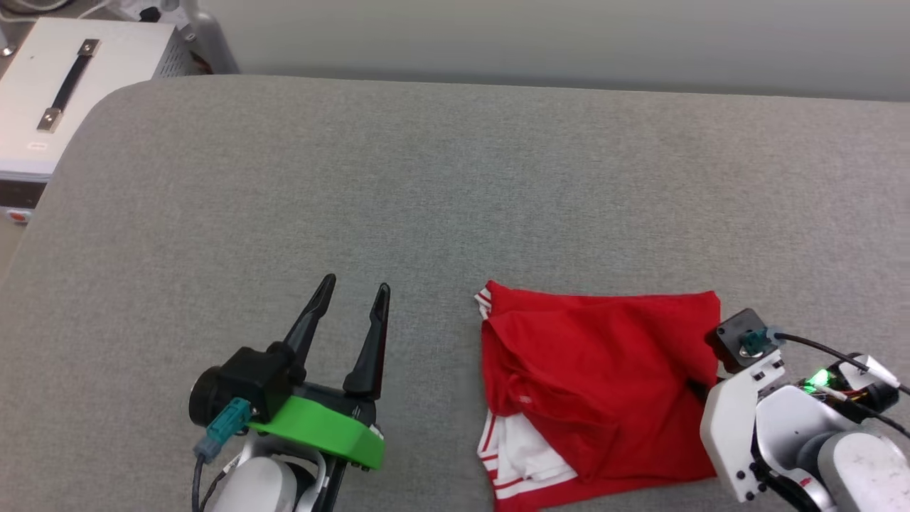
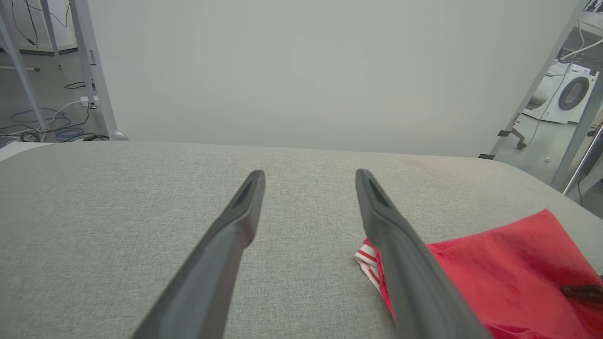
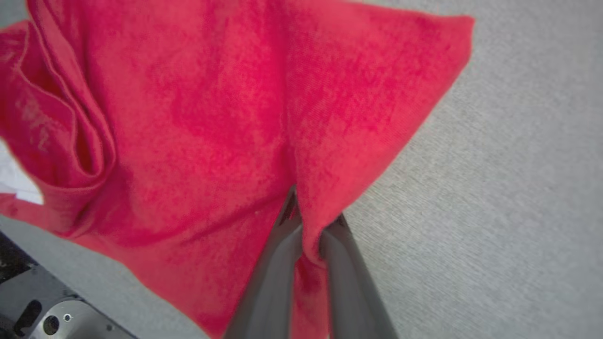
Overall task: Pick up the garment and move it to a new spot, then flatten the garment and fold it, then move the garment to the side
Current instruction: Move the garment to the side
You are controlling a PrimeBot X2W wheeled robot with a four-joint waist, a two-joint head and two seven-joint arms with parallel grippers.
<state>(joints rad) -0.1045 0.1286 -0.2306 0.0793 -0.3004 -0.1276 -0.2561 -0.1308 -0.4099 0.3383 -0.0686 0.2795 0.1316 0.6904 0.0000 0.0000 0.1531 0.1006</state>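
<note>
Head view: the folded red garment (image 1: 597,377) lies at lower right on the grey worktop (image 1: 455,178), seemingly ready to be moved aside. At lower left, the left fingers (image 1: 371,341) are spread wide and empty, apart from it.

Left wrist view: bare worktop stretches ahead, with the garment's striped corner at lower right.

Right wrist view: the right fingers (image 3: 275,273) pinch a red fold at the garment's edge, and open worktop lies to the right.

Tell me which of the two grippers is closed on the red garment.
The right gripper: its fingers pinch a fold of the garment near its right edge. The left gripper stands open over the grey surface, apart from the garment.
</note>
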